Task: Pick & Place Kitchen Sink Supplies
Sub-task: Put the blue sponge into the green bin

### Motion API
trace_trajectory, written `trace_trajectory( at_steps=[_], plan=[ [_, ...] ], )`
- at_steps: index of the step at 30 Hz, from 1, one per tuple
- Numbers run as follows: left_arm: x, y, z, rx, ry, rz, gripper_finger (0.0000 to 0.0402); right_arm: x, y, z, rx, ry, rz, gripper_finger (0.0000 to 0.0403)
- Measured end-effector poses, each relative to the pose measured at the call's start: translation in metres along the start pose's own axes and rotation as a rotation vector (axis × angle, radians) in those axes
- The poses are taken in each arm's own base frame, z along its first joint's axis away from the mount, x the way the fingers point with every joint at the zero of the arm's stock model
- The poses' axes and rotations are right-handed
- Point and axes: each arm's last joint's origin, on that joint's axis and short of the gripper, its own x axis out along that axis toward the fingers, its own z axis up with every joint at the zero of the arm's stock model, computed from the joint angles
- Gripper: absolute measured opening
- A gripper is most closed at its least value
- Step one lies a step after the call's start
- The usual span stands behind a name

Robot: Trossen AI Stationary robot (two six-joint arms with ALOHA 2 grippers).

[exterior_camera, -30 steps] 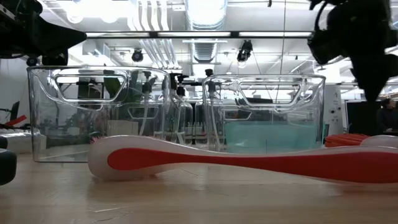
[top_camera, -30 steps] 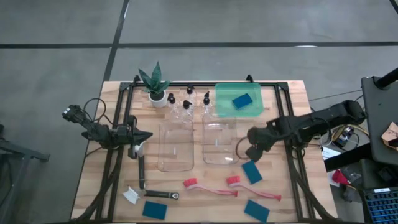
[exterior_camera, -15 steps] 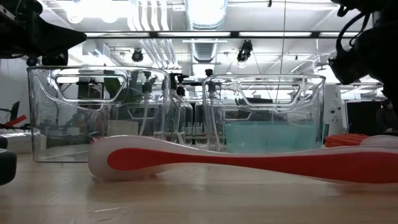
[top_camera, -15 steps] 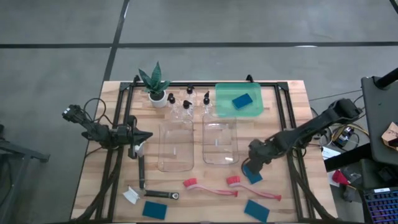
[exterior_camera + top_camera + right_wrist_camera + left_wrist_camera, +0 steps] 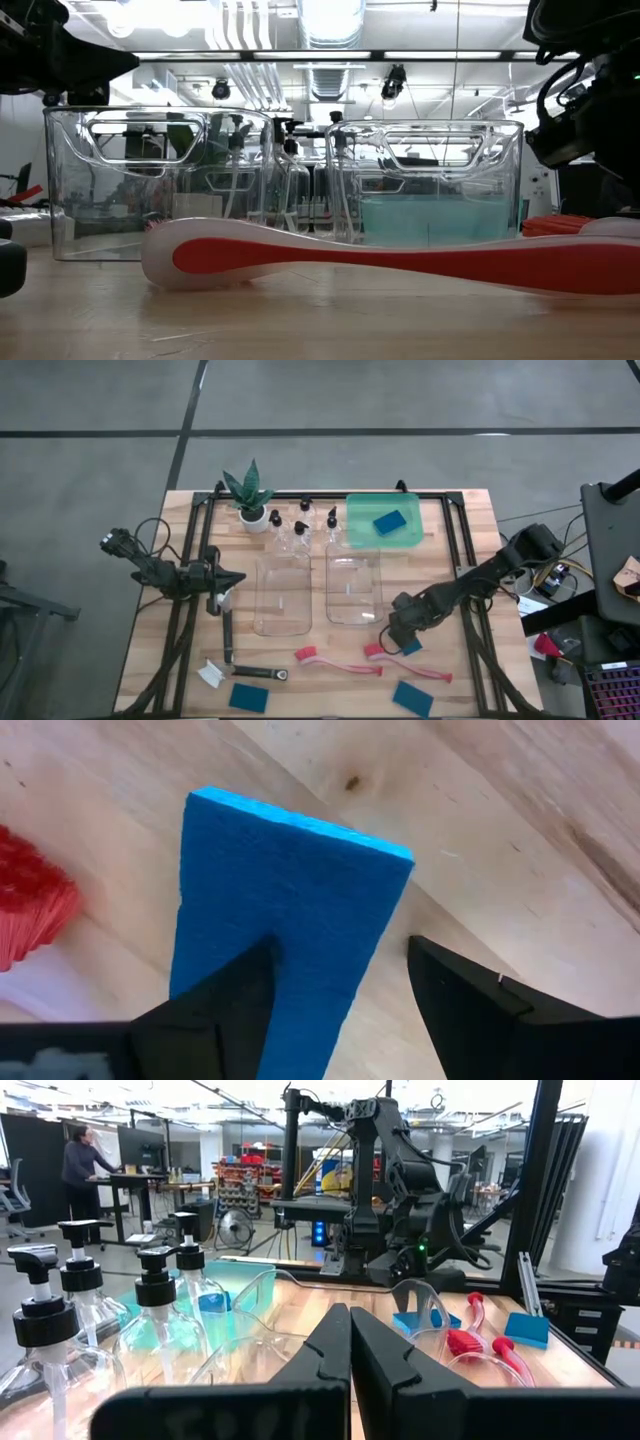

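Observation:
My right gripper is open and points down over a flat blue sponge lying on the wood near the right clear bin. One finger stands over the sponge's face, the other beside its long edge. Other blue sponges lie at the near edge and in the green tray. Two red brushes lie flat before the bins. Black-handled brushes lie near left. Several small bottles stand behind the bins. My left gripper waits shut, left of the left bin. My right gripper comes at the blue sponge from above, pointing down, with its fingers open astride one long edge. The sponge lies flat on the table. I cannot tell whether either finger touches it.
Two clear bins stand mid-table, a green tray far right, a potted plant far left. A black frame runs round the table. The red brush head lies close beside the sponge.
My right gripper has moved toward the table's near edge and down, from beside the right bin to just above the blue sponge, which has stayed in place. The left arm has kept still.

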Motion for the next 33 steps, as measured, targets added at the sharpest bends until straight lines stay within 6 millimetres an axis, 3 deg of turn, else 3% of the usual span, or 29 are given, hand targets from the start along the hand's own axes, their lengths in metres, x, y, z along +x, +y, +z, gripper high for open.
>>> trace_trajectory(
  at_steps=[5,15,25,33],
  plan=[
    [0.0,0.0,0.0,0.0,0.0,0.0,0.0003,-0.002,0.001,-0.001,-0.008,-0.006,0.023,0.0175],
    [0.0,0.0,0.0,0.0,0.0,0.0,0.0003,-0.004,0.0,-0.002,-0.014,-0.007,0.022,0.0023],
    [0.0,0.0,0.0,0.0,0.001,0.0,0.0003,-0.031,-0.02,-0.008,0.039,-0.007,-0.014,0.0013],
    [0.0,0.0,0.0,0.001,0.002,0.0,0.0003,-0.066,-0.048,-0.007,0.119,-0.213,-0.012,0.0013]
  ],
)
